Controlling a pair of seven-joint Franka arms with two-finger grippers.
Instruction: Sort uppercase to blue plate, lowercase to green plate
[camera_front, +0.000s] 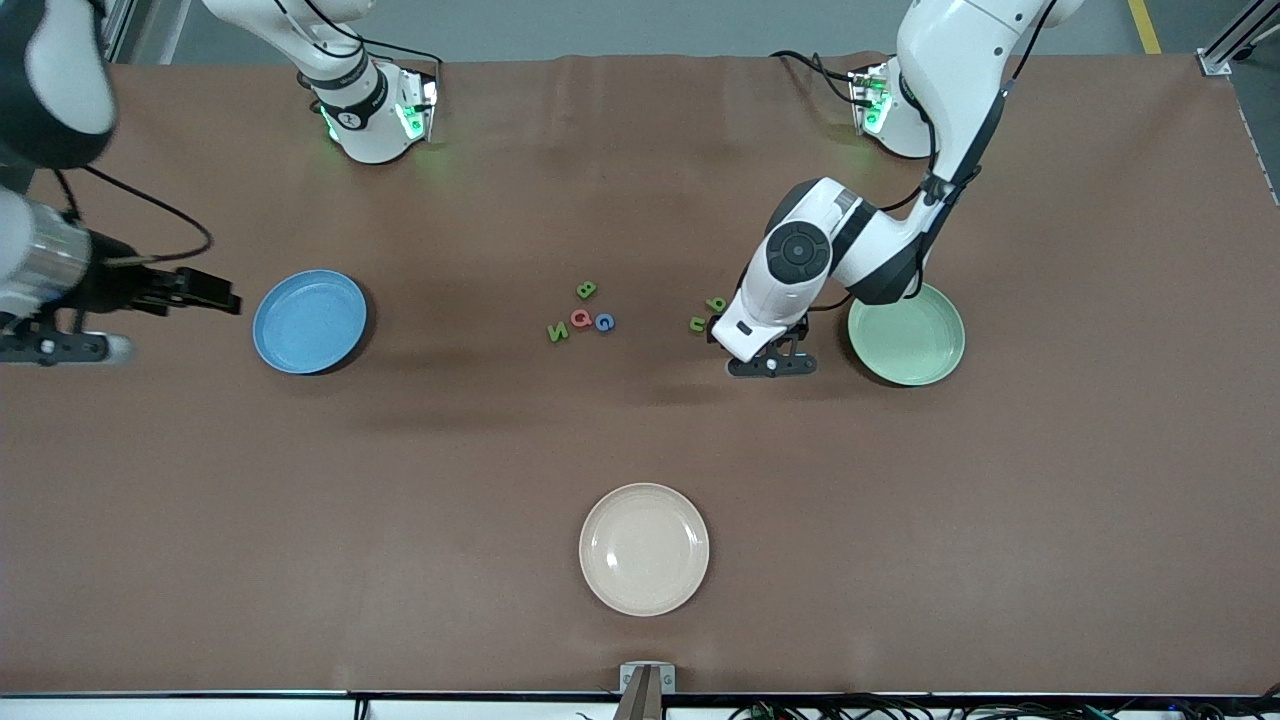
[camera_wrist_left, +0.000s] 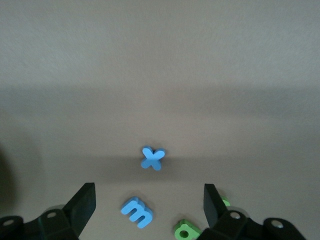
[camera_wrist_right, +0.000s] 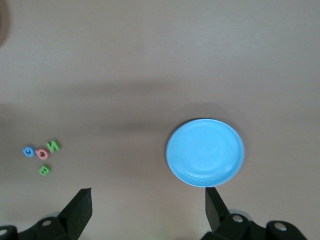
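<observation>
Two spread-fingered grippers: left gripper (camera_wrist_left: 149, 200) low at centre-right over small blue foam x (camera_wrist_left: 152, 158); blue foam m (camera_wrist_left: 137, 212) might be nudged; right gripper (camera_wrist_right: 148, 202) moving, empty.

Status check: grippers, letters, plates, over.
Left gripper open, low over x and m. Right gripper open, moving beside blue plate. All three plates bare; green plate. Nothing in the way.

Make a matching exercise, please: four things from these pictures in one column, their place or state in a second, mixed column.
1. blue plate
2. green plate
3. blue x
4. left tool

a. toward the left arm's end of the table
b. open, low over the lowercase letters
c. empty, toward the right arm's end
d. on the table, between the open fingers

Pairs: 1-c, 2-a, 3-d, 4-b
</observation>
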